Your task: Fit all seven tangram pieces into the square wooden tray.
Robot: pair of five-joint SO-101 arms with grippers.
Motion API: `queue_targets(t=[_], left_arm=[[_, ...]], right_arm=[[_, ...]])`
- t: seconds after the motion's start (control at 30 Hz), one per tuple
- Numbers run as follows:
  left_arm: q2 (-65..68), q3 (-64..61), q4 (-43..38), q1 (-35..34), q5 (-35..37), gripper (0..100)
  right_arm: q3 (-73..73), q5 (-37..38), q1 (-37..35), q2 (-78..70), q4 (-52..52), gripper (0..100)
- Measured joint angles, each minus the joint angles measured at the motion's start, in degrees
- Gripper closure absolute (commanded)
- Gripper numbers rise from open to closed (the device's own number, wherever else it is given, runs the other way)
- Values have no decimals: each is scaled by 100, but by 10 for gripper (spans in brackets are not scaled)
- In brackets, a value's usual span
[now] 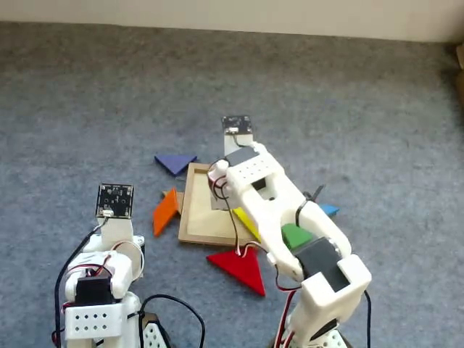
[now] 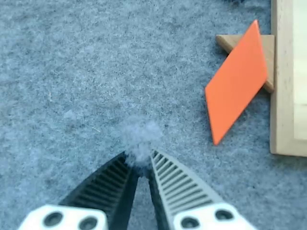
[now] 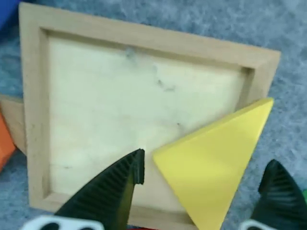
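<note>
The square wooden tray (image 3: 33,96) lies with its floor bare, and shows in the high view as the tray (image 1: 190,217) at mid-table. A yellow triangle (image 3: 211,158) rests tilted across one rim, partly inside. My right gripper (image 3: 206,165) hangs open just above it, one finger on each side. My left gripper (image 2: 140,165) is shut on nothing, low over the carpet. An orange parallelogram (image 2: 237,81) lies ahead of it beside the tray, overlapping a wood-coloured piece (image 2: 268,48). A dark blue triangle (image 1: 175,162), a red triangle (image 1: 243,267), a green piece (image 1: 296,235) and a light blue piece (image 1: 330,210) lie around the tray.
Grey carpet (image 1: 87,109) covers the whole table. The right arm (image 1: 268,196) stretches over the tray and hides part of it and the yellow piece in the high view. The left arm (image 1: 109,275) stands at the near left.
</note>
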State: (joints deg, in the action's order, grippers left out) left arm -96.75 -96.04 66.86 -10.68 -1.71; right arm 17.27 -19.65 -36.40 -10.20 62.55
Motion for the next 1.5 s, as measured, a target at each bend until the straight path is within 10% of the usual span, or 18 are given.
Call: queue_targets(t=[1.5], left_arm=[[0,0,0,0,0,995]], right_arm=[[563,9,-79,1248,0,791]])
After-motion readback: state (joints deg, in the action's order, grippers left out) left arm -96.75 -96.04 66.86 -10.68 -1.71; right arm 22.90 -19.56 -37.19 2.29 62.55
